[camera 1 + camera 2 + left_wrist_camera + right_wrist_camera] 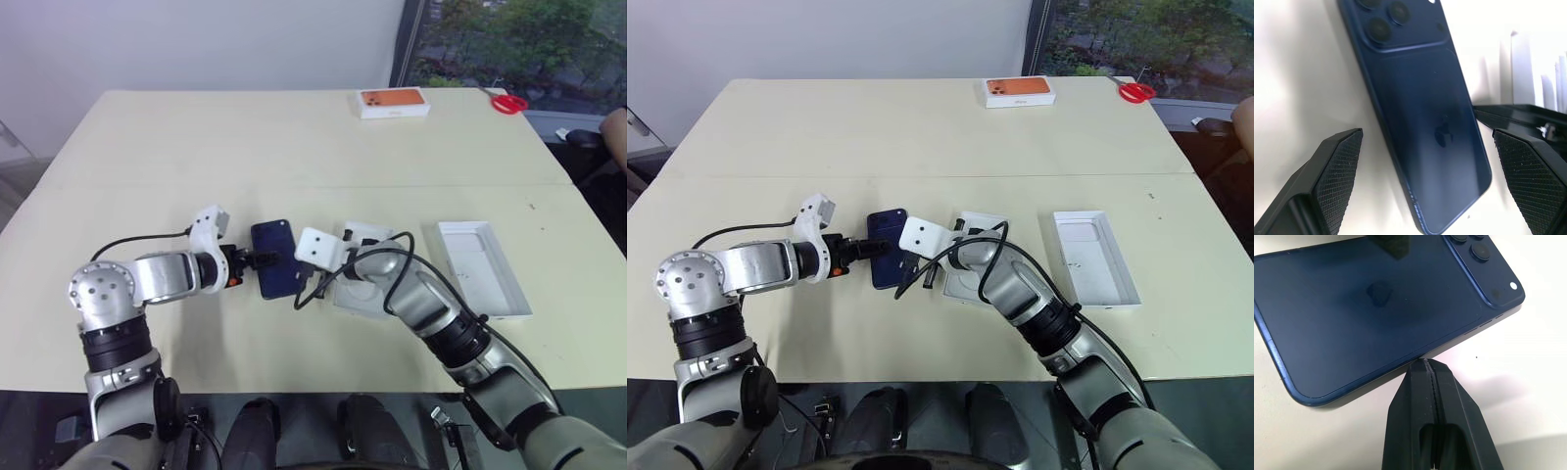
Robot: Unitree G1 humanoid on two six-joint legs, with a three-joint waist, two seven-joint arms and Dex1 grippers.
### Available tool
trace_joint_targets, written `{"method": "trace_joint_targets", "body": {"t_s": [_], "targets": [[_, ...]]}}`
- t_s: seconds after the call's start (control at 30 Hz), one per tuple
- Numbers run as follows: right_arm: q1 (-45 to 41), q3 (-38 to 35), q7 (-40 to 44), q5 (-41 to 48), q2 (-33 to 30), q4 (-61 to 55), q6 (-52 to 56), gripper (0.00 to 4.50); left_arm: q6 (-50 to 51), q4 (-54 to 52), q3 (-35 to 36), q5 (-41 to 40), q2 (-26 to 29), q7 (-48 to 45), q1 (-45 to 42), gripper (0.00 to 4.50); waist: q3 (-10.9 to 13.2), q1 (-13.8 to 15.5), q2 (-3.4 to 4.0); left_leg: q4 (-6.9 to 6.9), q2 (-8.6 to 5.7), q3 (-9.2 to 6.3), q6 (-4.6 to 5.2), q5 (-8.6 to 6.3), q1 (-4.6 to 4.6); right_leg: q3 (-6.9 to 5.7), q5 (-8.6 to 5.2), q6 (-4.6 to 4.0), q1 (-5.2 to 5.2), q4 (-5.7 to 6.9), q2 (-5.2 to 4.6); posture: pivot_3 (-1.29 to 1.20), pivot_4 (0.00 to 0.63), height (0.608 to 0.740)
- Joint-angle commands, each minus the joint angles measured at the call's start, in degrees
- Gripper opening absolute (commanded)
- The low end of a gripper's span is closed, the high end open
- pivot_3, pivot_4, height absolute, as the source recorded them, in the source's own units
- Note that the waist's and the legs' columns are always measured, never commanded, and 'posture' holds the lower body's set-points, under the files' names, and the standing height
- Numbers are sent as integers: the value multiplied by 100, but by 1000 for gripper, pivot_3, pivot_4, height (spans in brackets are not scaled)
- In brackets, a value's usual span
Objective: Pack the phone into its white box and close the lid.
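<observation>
The dark navy phone lies back up on the cream table, its camera cluster at the far end. My left gripper is open, with one finger on each side of the phone's near end and touching neither side. My right gripper is shut and empty, its tip pressed against the phone's long right edge. A white piece with an oval hollow lies under my right forearm; I cannot tell whether it is the white box. The lid lies open side up, to the right.
An orange-topped white box and red scissors sit at the table's far right edge. A person's arm shows at the right border. Black cables loop around both wrists.
</observation>
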Motion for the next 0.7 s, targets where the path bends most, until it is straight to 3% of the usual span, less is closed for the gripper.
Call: {"method": "trace_joint_targets", "body": {"t_s": [0.03, 0.23, 0.5, 0.7], "targets": [[78, 177, 166, 53, 71, -158, -74, 0, 49, 182, 119, -109, -54, 422, 66, 4497, 0, 0, 0, -1, 0, 0, 0, 0, 2, 0, 0, 0, 2, -1, 0, 0, 150, 731], [45, 241, 123, 23, 211, -12, -102, 0, -381, 354, -238, -1428, -267, 860, 258, 4497, 0, 10, -1, -6, 0, 0, 0, 0, 16, 0, 0, 0, 20, -12, -2, 0, 150, 731], [26, 221, 97, -24, 376, 164, -116, 0, -2064, 339, -1250, -3519, 292, 1764, 532, 4497, 1, 16, -4, -7, 1, -1, -2, 0, 16, 0, 1, -1, 23, -19, -6, 0, 150, 731], [65, 188, 111, -64, 367, 185, -132, 0, -2515, 309, -1546, -3699, 779, 1655, 539, 4497, 2, -4, -6, -13, 2, 1, -2, 1, 16, 2, 2, -4, 18, -23, 3, 0, 150, 731]]}}
